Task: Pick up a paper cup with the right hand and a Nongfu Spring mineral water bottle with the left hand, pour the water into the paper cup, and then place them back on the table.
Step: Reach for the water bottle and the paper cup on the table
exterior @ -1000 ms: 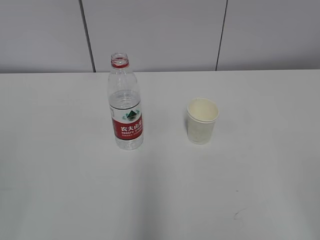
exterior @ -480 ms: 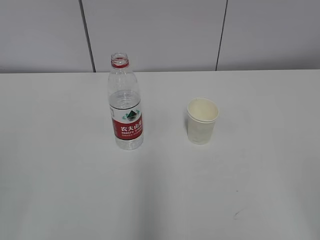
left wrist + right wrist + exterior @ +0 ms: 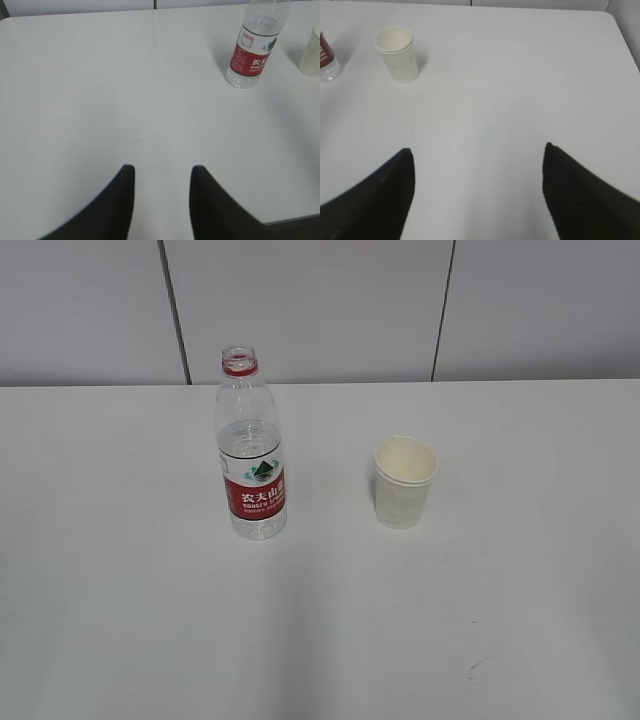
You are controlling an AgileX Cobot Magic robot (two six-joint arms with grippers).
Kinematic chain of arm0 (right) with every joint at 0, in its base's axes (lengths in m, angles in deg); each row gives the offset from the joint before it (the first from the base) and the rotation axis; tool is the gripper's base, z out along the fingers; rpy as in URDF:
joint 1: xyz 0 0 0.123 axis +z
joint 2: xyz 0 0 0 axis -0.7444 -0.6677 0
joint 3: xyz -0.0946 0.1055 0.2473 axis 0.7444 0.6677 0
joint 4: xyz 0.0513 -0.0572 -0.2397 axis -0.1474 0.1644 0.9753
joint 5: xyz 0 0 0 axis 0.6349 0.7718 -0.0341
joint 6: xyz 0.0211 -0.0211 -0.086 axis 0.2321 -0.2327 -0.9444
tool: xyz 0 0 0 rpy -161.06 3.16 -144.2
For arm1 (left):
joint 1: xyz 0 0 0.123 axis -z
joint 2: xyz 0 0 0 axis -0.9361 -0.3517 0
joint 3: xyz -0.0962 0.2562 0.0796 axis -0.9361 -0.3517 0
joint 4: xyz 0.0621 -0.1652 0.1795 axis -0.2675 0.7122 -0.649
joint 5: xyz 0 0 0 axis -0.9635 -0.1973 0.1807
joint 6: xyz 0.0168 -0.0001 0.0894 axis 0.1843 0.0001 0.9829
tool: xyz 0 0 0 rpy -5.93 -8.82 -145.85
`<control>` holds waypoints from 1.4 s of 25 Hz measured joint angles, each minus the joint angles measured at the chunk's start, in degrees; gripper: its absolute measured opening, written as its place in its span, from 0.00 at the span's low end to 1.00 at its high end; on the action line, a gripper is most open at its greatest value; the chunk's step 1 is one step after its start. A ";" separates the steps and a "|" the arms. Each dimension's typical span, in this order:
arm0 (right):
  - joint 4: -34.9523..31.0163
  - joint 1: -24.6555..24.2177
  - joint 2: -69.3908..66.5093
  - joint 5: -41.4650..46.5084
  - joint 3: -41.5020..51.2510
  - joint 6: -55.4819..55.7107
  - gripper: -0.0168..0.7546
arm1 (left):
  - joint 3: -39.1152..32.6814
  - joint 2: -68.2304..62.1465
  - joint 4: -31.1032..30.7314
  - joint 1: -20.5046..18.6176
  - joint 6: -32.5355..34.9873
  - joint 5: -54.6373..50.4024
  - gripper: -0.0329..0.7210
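Observation:
The Nongfu Spring bottle (image 3: 250,450) stands upright and uncapped on the white table (image 3: 130,570), left of centre, about half full of clear water (image 3: 247,440). It also shows in the left wrist view (image 3: 252,47) and at the edge of the right wrist view (image 3: 326,62). The paper cup (image 3: 404,481) stands upright to its right, seen also in the right wrist view (image 3: 397,53) and the left wrist view (image 3: 311,51). My left gripper (image 3: 162,172) is open and empty, far short of the bottle. My right gripper (image 3: 479,150) is wide open and empty, far from the cup. Neither gripper shows in the exterior view.
A small dark scuff (image 3: 476,668) marks the table near the front right. A grey panelled wall (image 3: 320,300) rises behind the table's far edge. The table's right edge (image 3: 625,35) shows in the right wrist view.

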 joint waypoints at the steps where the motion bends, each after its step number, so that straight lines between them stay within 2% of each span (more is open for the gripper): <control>1: 0.00 0.00 0.00 -0.63 0.00 0.00 0.78 | 0.00 0.00 0.00 0.00 0.00 0.00 0.36; 10: -0.34 0.00 0.00 -8.98 0.00 0.00 0.78 | 0.00 0.00 0.00 0.00 0.00 0.00 0.36; 21: -0.44 0.00 -6.04 -23.58 0.00 -0.07 0.78 | 0.00 0.00 -0.30 0.00 0.00 0.00 0.37; 27: -0.44 0.00 -9.54 -28.18 0.00 -0.50 0.78 | 0.00 0.00 -0.48 0.00 0.00 0.00 0.47; 30: -0.44 0.00 -10.99 -29.95 0.00 -1.18 0.78 | 0.00 0.00 -0.51 0.00 0.00 0.00 0.57; 35: -0.44 0.00 -13.31 -33.12 0.13 -1.88 0.78 | 0.00 0.00 -0.62 0.00 0.00 0.00 0.60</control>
